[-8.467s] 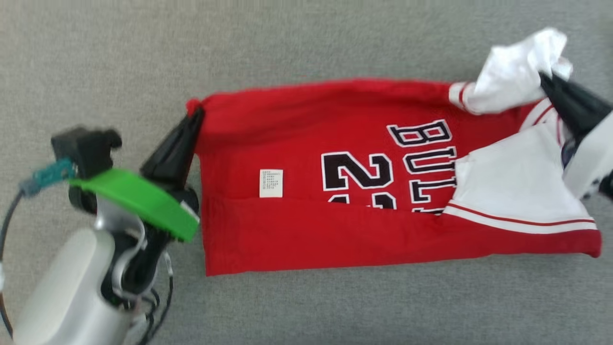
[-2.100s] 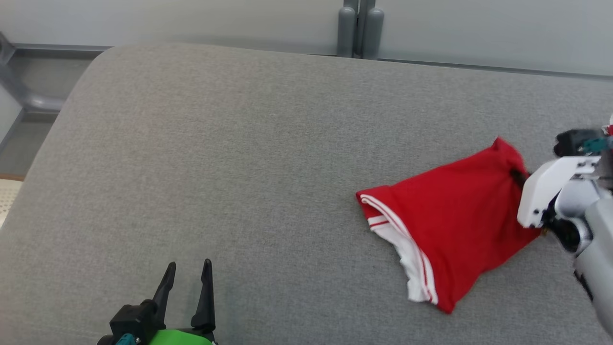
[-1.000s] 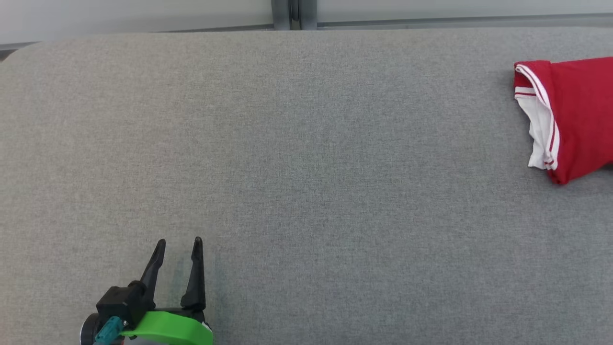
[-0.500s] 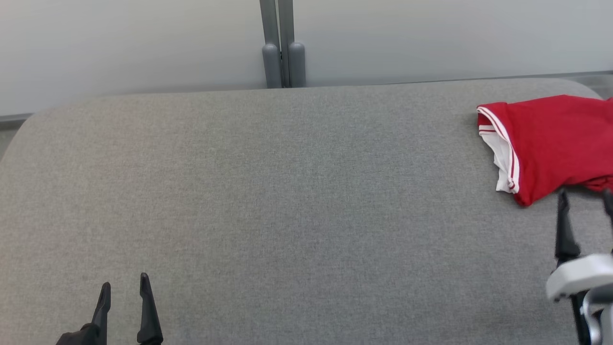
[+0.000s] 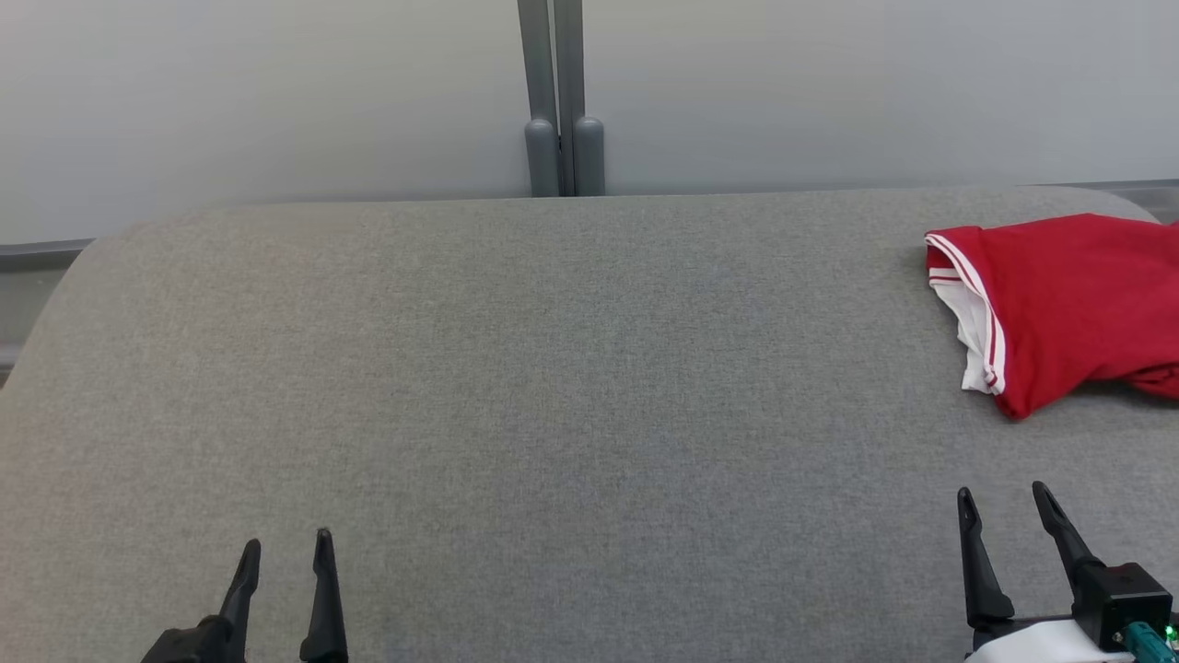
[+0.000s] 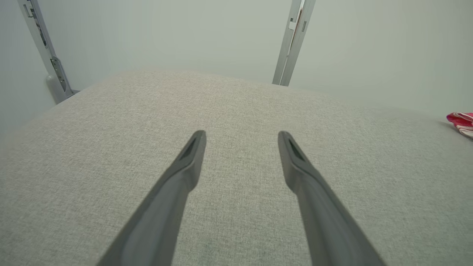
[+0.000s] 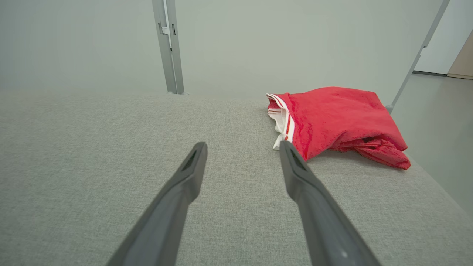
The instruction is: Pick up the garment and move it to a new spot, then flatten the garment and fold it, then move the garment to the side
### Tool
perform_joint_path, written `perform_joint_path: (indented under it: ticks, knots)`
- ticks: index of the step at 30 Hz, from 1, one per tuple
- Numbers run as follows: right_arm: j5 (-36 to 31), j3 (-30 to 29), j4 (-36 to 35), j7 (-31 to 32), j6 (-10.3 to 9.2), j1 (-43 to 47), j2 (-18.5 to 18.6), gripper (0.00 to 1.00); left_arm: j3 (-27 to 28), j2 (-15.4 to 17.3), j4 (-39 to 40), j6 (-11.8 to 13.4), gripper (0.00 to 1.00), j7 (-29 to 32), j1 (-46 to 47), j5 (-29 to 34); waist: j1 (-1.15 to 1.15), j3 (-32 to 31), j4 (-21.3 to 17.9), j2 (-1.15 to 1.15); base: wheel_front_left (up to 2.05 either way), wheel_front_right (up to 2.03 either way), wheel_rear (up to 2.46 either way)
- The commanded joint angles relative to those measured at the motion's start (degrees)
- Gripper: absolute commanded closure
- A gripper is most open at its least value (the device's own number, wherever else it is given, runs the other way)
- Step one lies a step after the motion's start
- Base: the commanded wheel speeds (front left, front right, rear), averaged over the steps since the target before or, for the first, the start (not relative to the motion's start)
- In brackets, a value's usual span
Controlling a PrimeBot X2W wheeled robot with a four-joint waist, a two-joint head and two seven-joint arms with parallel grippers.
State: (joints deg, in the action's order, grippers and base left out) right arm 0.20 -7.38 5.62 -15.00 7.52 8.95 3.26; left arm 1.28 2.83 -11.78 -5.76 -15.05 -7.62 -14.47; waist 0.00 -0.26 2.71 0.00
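Note:
The garment (image 5: 1068, 299), a red jersey with white and red trim, lies folded at the far right of the grey surface (image 5: 553, 387). It also lies ahead and to the right of the fingers in the right wrist view (image 7: 336, 120), and a sliver of it sits at the right edge of the left wrist view (image 6: 462, 122). My right gripper (image 5: 1004, 502) is open at the lower right, nearer than the garment and apart from it. My left gripper (image 5: 285, 545) is open at the lower left, with nothing between its fingers.
A pale wall with a grey vertical post (image 5: 560, 101) runs behind the surface. The surface's right edge (image 7: 436, 184) drops off just beyond the garment, and its far left corner (image 5: 83, 267) is rounded. Another post (image 6: 44, 51) stands at the left.
The head camera has tilted and shifted. Over the last second my right gripper has come back from the garment to the lower right, empty and open. The garment stays where it was set down.

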Motion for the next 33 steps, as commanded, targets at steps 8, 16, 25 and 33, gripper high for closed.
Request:
perform_joint_path:
  ticks: [8, 16, 25, 33]
  knots:
    - [-0.02, 0.31, -0.04, 0.0, 0.0, 0.09, -0.29, 1.0, -2.6, 0.01, -1.8, -0.9, 1.0, 0.0, 1.9, -0.87, 0.0, 0.08, 0.64, 0.0, 0.0, 0.0, 0.0]
    - [4.33, 0.18, 3.02, 1.42, 0.01, -0.86, -0.88, 1.0, -2.53, -0.31, -4.1, -0.9, 1.0, 1.43, 1.55, -4.53, 0.0, 0.09, 0.56, 0.0, 0.0, 0.0, 0.0]
    - [15.03, 0.36, 3.47, 3.77, 0.0, -2.51, -0.8, 1.0, -1.59, -0.26, -3.8, -1.01, 1.0, 3.86, 3.1, -13.44, 0.0, 0.12, 0.32, 0.0, 0.0, 0.0, 0.0]
    - [23.69, 0.49, 3.91, 5.69, 0.0, -3.91, -0.73, 1.0, -0.82, -0.21, -3.57, -1.1, 1.0, 5.81, 4.36, -20.68, 0.0, 0.14, 0.11, 0.0, 0.0, 0.0, 0.0]
